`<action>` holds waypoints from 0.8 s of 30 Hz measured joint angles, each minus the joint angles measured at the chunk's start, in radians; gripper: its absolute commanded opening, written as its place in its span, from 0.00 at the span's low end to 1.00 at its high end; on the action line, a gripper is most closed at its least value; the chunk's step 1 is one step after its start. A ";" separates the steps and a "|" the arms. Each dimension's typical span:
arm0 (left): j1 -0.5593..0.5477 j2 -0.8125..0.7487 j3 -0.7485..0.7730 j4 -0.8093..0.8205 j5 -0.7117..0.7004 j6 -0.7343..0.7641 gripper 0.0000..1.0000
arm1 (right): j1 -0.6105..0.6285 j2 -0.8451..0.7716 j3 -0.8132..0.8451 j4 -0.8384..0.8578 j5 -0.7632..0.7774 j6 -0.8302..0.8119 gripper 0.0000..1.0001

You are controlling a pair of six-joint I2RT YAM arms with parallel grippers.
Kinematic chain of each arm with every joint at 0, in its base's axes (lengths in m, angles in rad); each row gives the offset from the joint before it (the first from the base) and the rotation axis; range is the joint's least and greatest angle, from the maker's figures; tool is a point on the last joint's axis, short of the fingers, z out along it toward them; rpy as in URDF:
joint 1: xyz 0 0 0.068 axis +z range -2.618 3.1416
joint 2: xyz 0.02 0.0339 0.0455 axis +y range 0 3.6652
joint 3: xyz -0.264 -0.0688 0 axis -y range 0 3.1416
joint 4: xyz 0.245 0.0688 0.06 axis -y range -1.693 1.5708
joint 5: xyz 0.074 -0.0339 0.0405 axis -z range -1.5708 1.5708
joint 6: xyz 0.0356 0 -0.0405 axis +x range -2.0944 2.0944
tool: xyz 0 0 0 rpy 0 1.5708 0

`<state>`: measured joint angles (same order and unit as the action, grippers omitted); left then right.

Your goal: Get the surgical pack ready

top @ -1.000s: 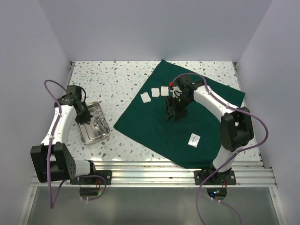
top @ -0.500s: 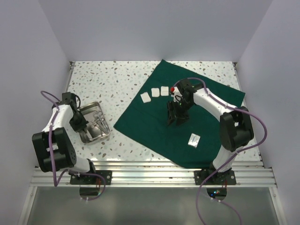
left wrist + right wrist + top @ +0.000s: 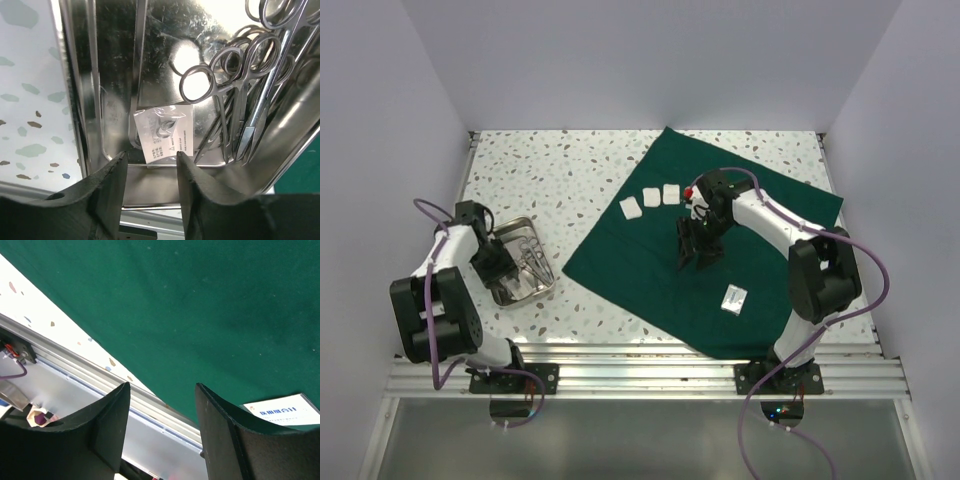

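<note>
- Packet (image 3: 734, 298): lies flat near the cloth's (image 3: 620, 255) near edge, at 5 o'clock from the right gripper (image 3: 698, 252) and apart from it. It looks like a supply waiting its turn.
- Tray (image 3: 525, 287): sits on bare table at 9 o'clock of the cloth, not on it. The instruments (image 3: 258, 111) are heaped along one side and a tray packet (image 3: 164, 134) lies flat on the floor.
- Left gripper (image 3: 151, 160): jaws parted and empty, low over the tray with the tray packet just past the tips. Whether it is dropping the packet off or reaching for it, I cannot tell.
- Right gripper: jaws wide, holding nothing, poised over mid-cloth, probably ready for the packet.
- Gauze (image 3: 652, 197): three squares in a row at 11 o'clock of the right gripper, grouped on the cloth for wrapping.
- The pack is unassembled; the tray likely belongs on the cloth before folding.
</note>
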<state>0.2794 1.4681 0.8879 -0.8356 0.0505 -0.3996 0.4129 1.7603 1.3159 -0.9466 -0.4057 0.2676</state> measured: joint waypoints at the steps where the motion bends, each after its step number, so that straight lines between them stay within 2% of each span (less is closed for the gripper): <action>1: 0.000 -0.003 0.005 -0.005 -0.007 -0.003 0.50 | 0.000 0.000 0.000 -0.002 0.006 0.001 0.58; 7: 0.000 -0.056 0.068 -0.019 -0.036 -0.009 0.50 | -0.009 -0.006 0.000 -0.051 0.145 0.037 0.53; 10: -0.023 -0.085 0.103 -0.017 -0.027 -0.009 0.50 | -0.064 -0.036 -0.034 -0.072 0.210 0.066 0.50; 16: -0.237 -0.066 0.165 0.042 0.066 -0.009 0.46 | -0.330 -0.137 -0.224 -0.082 0.237 0.108 0.47; 20: -0.359 -0.006 0.192 0.112 0.177 -0.009 0.45 | -0.353 -0.166 -0.311 -0.069 0.231 0.134 0.50; 24: -0.400 0.029 0.200 0.141 0.269 -0.002 0.45 | -0.350 -0.179 -0.379 -0.045 0.222 0.147 0.54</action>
<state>-0.1207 1.4967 1.0874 -0.6949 0.3199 -0.4011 0.0628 1.5810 0.9371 -0.9916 -0.1833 0.4145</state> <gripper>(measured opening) 0.453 0.528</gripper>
